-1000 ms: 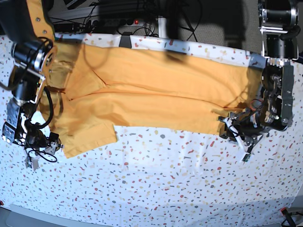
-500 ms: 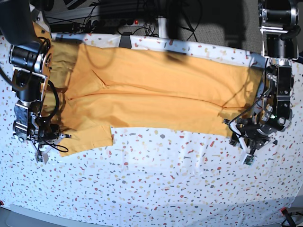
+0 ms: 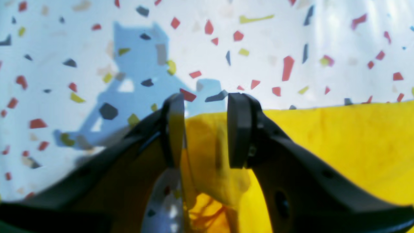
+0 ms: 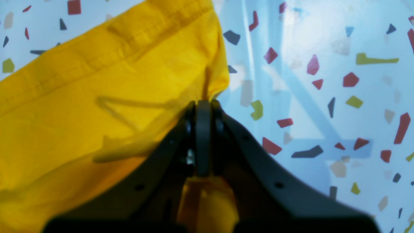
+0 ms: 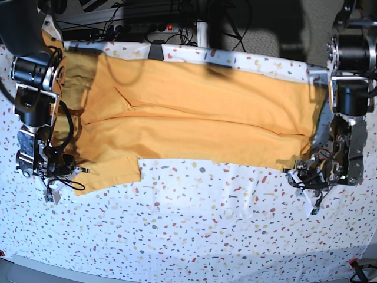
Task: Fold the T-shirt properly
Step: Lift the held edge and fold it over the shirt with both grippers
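The T-shirt (image 5: 194,112) lay spread across the speckled worktop (image 5: 212,230). The right gripper (image 4: 203,106) was clamped tight on its sleeve corner. The left gripper (image 3: 203,129) stood partly open with bunched fabric of the hem between its jaws.

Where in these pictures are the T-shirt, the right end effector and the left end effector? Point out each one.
T-shirt (image 5: 200,112), base view, on the flat middle of the fabric.
Right end effector (image 4: 203,108), right wrist view, at its closed fingertips pinching the shirt's corner.
Left end effector (image 3: 205,129), left wrist view, midway between its fingertips, cloth between them.
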Motion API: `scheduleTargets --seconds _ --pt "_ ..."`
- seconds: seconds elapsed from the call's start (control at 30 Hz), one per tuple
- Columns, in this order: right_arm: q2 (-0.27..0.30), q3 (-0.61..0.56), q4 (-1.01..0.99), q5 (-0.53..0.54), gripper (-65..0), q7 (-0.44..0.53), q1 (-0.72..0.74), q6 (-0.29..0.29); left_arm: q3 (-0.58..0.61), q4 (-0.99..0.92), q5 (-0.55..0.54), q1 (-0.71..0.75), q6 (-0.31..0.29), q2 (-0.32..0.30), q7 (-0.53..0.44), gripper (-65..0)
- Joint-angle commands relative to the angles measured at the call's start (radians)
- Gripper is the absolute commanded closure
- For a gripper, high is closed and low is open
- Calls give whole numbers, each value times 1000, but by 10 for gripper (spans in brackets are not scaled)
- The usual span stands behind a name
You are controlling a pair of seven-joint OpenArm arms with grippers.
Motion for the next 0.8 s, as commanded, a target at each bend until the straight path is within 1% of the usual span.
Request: scheduleTargets --seconds 0.0,0.17,0.27,0.3,0.33,0.37,0.4,0.43,0.6,0.7,0.77 --pt "0 -2 1 2 0 -34 13 3 -5 -14 1 -29 -15 -11 -10 -220" --pt "0 -2 1 2 0 -33 13 3 -5 -114 5 -20 -15 -11 3 -220" --pt "0 -2 1 2 0 -33 13 3 -5 -119 5 -23 -14 -11 2 -213" --pt "0 -2 1 2 0 -33 13 3 -5 -114 4 -24 -14 -11 3 -196" --pt "0 -2 1 1 0 -34 13 3 -5 -106 4 -26 -14 -11 3 -157" --pt "0 -2 1 1 0 -34 13 3 -5 -97 4 -26 -14 -11 3 -97" --pt "0 -2 1 1 0 -34 13 3 -5 -85 3 -26 -14 -11 3 -18" --pt "0 -2 1 1 0 -34 13 3 -5 -75 0 -26 -14 -11 4 0" --pt "0 -2 23 2 0 -30 13 3 -5 -6 -46 -26 -14 -11 25 0" --pt "0 -2 81 6 0 -31 13 5 -5 51 -56 -26 -14 -11 39 0" --pt "1 -2 128 29 0 -32 10 18 -5 87 -56 -26 -14 -11 44 0"
